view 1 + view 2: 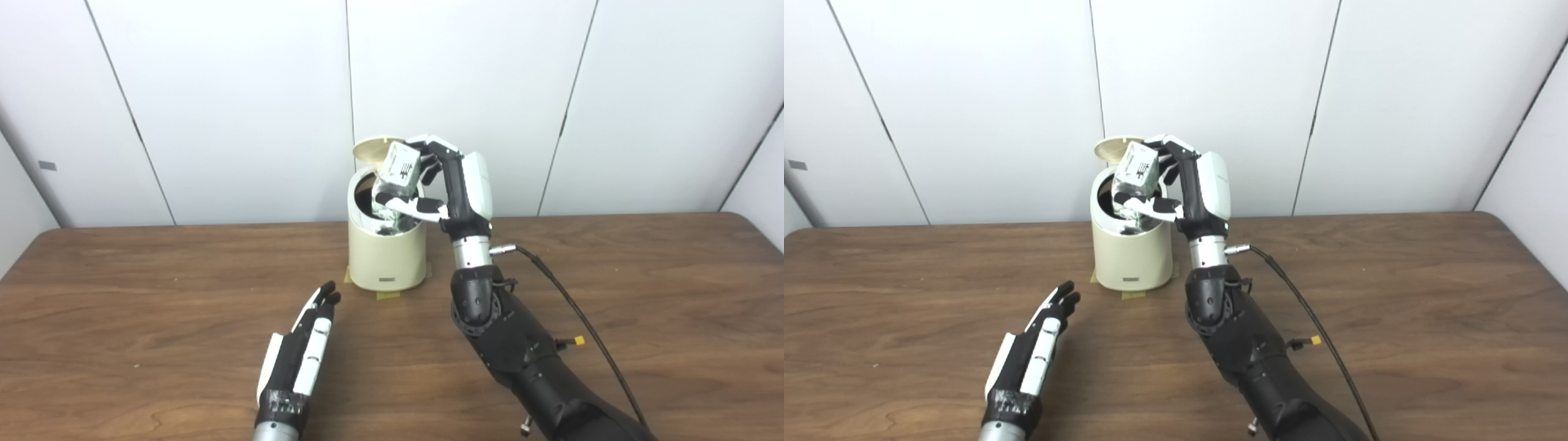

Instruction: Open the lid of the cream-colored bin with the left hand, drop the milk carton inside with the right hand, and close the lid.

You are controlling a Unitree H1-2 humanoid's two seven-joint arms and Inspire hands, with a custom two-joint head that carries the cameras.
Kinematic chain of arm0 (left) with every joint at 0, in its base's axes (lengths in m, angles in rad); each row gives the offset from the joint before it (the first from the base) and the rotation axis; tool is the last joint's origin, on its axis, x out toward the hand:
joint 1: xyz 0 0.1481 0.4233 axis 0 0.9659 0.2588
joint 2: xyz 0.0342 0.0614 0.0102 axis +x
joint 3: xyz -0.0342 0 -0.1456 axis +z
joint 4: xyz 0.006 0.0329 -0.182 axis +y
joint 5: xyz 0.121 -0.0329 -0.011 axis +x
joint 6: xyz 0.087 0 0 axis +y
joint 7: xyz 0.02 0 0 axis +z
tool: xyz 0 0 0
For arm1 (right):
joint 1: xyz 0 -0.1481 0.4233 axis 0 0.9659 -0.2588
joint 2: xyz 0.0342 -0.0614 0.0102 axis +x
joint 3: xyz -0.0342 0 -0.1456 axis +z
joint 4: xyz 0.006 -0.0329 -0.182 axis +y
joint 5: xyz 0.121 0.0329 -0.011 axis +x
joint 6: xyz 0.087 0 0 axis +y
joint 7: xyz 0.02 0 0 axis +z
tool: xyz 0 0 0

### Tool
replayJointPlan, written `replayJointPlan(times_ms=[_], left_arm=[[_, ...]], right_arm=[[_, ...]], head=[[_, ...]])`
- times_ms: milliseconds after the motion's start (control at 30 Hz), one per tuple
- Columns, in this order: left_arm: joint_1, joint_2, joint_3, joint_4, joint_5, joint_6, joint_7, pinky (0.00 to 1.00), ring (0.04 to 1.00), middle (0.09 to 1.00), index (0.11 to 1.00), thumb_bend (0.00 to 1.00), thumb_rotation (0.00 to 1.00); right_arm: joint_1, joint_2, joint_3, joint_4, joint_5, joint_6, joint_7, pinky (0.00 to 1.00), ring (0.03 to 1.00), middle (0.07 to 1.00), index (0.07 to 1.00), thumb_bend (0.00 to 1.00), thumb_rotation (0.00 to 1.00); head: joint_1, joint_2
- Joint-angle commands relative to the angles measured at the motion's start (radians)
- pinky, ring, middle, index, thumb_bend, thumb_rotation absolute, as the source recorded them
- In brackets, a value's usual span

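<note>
While held tilted over the open mouth of the round cream-colored plastic bin (387, 257), small white-and-grey milk carton (399, 168) judged light, thin-walled, easily crushed — best gripped across its flat sides. Clasped by right hand (456, 184): fingers (438, 147) above, thumb beneath. Hinged lid (370, 149) upright behind. Left hand (306, 349) released — flat, holding nothing — over brown wooden tabletop (643, 294).

Two head cameras, side by side, looking down and forward over the table (122, 294).
Both face the white wall panels (968, 92) from near the table's front edge and share nearly the whole scene: bin (387, 251), both arms, tabletop; the right eye view sits slightly rightward.
</note>
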Motion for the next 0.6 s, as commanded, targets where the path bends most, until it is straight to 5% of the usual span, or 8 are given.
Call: replayJointPlan(times_ms=[0,300,567], left_arm=[[-0.019,-0.008,-0.007,-0.039,0.0,-0.025,-0.002,1.0,0.963,0.925,0.944,0.55,0.92],[-0.019,-0.008,-0.01,-0.033,0.004,-0.032,-0.005,0.99,0.959,0.927,0.946,0.55,0.94],[-0.02,-0.009,-0.012,-0.041,0.004,-0.018,-0.006,1.0,0.963,0.927,0.95,0.56,0.93]], right_arm=[[-0.061,-0.005,-0.007,-0.001,-0.006,-0.012,-0.018,0.29,0.407,0.518,0.531,0.49,0.0],[-0.061,-0.005,-0.005,0.007,-0.008,0.012,-0.015,0.29,0.401,0.512,0.533,0.49,0.0],[-0.045,-0.024,0.03,-0.047,-0.084,0.166,0.007,0.21,0.447,0.516,0.474,0.52,0.0]], head=[[0.001,0.001],[0.005,0.006],[0.006,0.014]])
